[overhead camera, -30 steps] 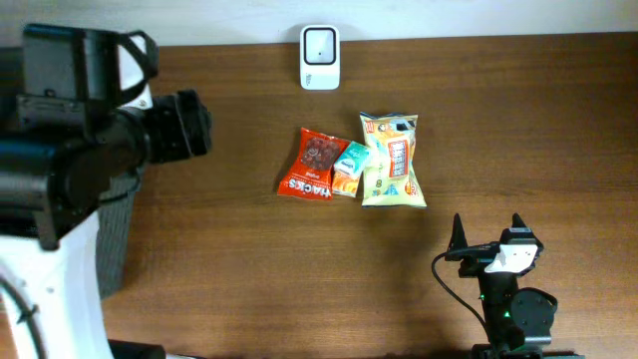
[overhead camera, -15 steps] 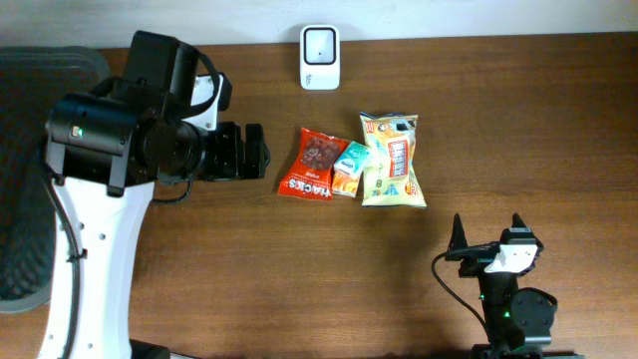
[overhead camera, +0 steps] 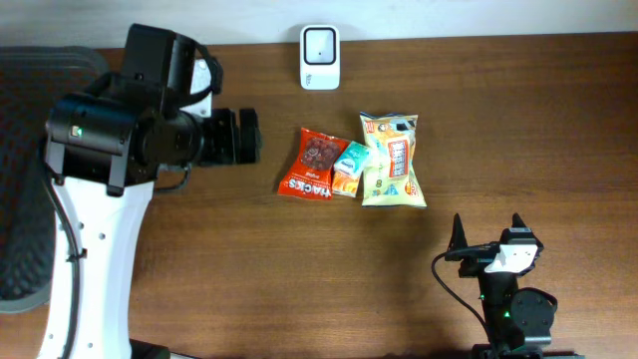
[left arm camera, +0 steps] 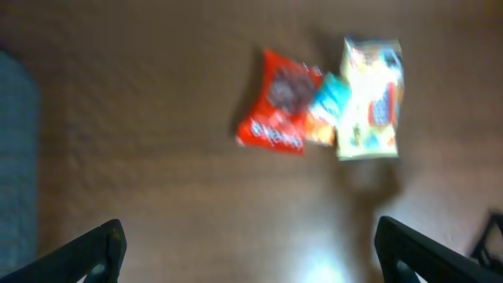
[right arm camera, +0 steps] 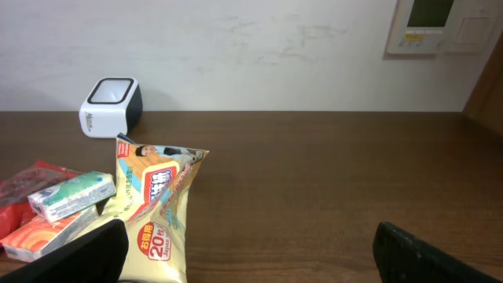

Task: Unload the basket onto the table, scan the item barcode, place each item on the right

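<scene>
Seeing red pack [overhead camera: 312,164], teal box [overhead camera: 349,167] and yellow bag [overhead camera: 393,160] bunched together just below the scanner [overhead camera: 320,57]. Reading left gripper [overhead camera: 253,137] spread wide, holding nothing, down-left of scanner; right gripper [overhead camera: 487,229] likewise spread, empty, well below-right of scanner

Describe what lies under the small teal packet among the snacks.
The teal packet rests on an orange packet, beside the yellow bag. The orange packet's covered part and anything beneath it cannot be seen.

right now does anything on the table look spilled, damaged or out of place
Nothing spilled or damaged. Only untidy bit: the small teal pack lies askew, wedged between the red packet and the yellow bag.
</scene>
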{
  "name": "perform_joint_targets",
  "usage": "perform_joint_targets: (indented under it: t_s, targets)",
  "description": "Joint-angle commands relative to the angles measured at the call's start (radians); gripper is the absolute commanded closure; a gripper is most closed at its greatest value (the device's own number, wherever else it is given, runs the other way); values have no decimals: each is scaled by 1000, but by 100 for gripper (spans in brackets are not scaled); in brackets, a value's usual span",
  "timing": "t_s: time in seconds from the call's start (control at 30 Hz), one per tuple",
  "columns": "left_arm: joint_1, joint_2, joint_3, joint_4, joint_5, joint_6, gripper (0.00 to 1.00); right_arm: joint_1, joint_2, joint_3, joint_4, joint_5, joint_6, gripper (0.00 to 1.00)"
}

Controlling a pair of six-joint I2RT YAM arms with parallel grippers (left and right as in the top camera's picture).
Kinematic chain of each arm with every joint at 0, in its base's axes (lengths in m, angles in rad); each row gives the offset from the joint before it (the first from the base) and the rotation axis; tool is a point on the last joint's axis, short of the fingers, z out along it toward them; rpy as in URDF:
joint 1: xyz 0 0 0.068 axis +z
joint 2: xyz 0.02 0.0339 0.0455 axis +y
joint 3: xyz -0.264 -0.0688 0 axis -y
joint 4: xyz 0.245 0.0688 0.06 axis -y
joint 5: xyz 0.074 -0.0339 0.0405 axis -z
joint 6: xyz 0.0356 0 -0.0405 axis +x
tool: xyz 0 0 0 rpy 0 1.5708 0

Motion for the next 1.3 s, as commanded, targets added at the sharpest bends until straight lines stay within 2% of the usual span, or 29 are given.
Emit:
perform_joint_targets:
  t_s: [0.0,0.13,0.2,0.37,0.47,0.57,0.63,0.73,0.83,0.93,1.0,1.07,1.13,1.2,1.27]
  targets:
    - [51,-2,-3,35,-162,-133,1,-6,-6,-7,-4,6,3,1]
    - [137,-2,-3,47,-165,-166,1,-6,-6,-7,11,-29,4,2]
    - [196,-2,-3,34,-164,-167,1,-6,-6,-7,34,-150,4,2]
    - [303,-2,-3,0,-86,-167,1,-6,-6,-7,63,-700,4,2]
    - [307,-2,-3,0,-66,-166,1,-6,-6,-7,205,-942,14,2]
    - [307,-2,-3,0,-66,-166,1,-6,-6,-7,442,-906,139,1]
    - [307,-2,-3,0,-66,-166,1,-6,-6,10,662,-793,204,2]
    - [307,-2,-3,0,-66,-166,1,-6,3,96,681,-660,197,1]
    - [307,-2,-3,0,-66,-166,1,-7,75,286,507,-642,110,1]
    - [307,-2,-3,0,-66,-166,1,-6,269,576,101,-637,7,1]
    - [307,-2,-3,0,-66,-166,1,-6,465,809,-240,-639,-54,2]
    - [307,-2,-3,0,-66,-166,1,-6,640,986,-478,-647,-79,2]
    - [307,-2,-3,0,-66,-166,1,-6,836,1152,-656,-764,-53,2]
    - [307,-2,-3,0,-66,-166,1,-6,1036,1273,-811,-1048,45,1]
    - [307,-2,-3,0,-66,-166,1,-5,1136,1285,-814,-1123,45,2]
